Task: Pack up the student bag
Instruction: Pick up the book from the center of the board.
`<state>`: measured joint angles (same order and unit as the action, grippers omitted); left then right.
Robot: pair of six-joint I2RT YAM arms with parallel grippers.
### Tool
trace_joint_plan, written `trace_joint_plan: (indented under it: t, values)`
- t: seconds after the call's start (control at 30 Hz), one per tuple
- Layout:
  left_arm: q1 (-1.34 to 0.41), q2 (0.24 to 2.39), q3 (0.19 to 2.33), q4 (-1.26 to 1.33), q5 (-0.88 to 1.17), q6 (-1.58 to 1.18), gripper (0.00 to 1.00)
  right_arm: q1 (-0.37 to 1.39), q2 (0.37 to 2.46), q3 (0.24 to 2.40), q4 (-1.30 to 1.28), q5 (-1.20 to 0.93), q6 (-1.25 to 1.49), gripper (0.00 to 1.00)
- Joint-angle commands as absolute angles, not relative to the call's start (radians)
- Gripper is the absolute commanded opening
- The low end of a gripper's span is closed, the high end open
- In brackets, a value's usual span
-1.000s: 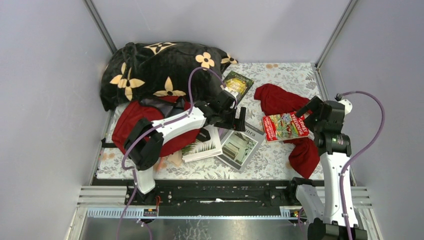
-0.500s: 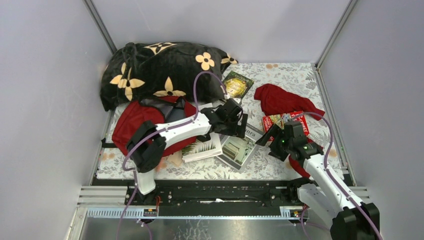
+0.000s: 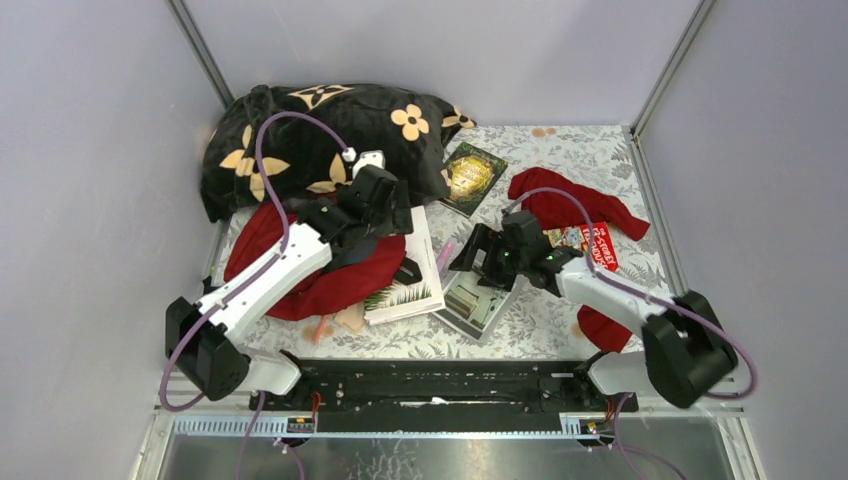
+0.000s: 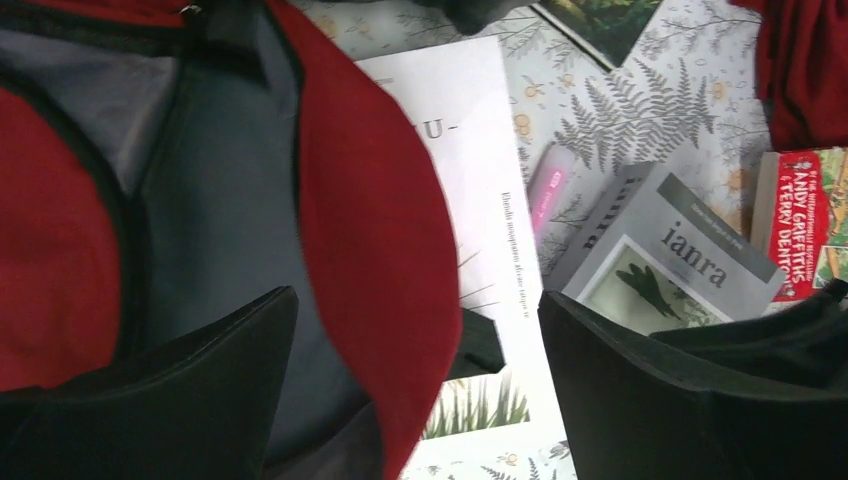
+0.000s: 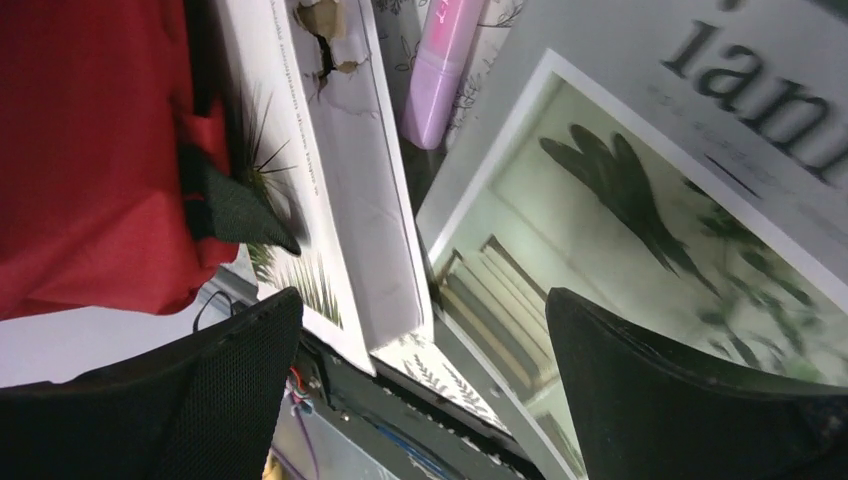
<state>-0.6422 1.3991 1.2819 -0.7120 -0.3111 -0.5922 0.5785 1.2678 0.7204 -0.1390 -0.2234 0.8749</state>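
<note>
Our left gripper has swung back from the books to hover, jaws spread and empty, over the gaping dark-red fabric backpack on the left of the fern-patterned table. Our right gripper, also spread, has crossed to the grey-covered photo book, probably the next thing to pack.

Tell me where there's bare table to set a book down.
Bare mat behind the red garment, right of the green book; a near-edge strip right of the grey book. Crowded mid-table around the student bag and white book.
</note>
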Motion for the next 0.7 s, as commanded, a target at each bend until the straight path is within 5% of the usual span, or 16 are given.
trace_joint_plan:
  t: [0.0,0.23,0.67]
  values:
    - [-0.563,1.336,1.214,-0.736,-0.260,-0.586,0.99,0.601,1.422,0.724,0.136,-0.407,0.968,1.00]
    - [-0.485,1.356,0.976,-0.611,-0.215,-0.609,0.97,0.659,1.531,0.659,0.247,-0.424,1.081,1.00]
    - [-0.377,1.532,0.745,-0.297,0.234,-0.700,0.94,0.696,1.719,0.671,0.588,-0.441,1.226,0.93]
